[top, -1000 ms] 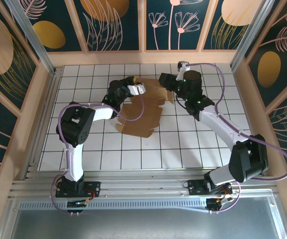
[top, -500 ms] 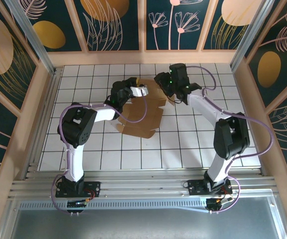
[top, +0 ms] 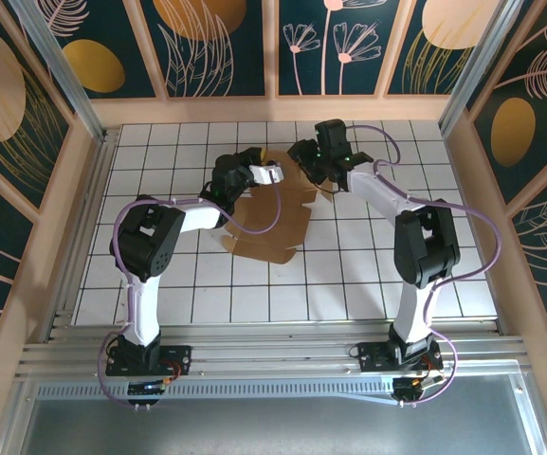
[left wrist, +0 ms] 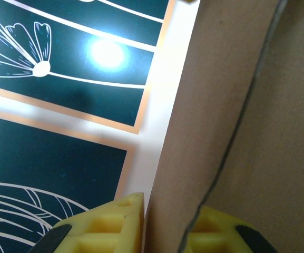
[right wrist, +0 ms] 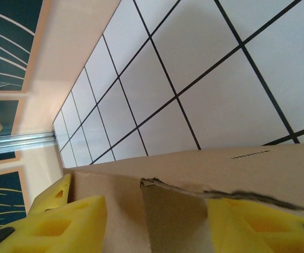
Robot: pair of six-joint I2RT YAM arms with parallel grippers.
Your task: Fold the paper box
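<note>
My left gripper is clenched on a raised flap of the paper box, which lies on the far half of the tiled table. My right gripper is released, its fingers straddling another raised flap.

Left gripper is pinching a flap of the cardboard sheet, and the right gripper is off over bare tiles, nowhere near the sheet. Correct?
Not quite. The left gripper does pinch the cardboard sheet, but the right gripper is at the sheet's far right edge, open, its jaws either side of a cardboard flap. The right wrist view shows it.
</note>
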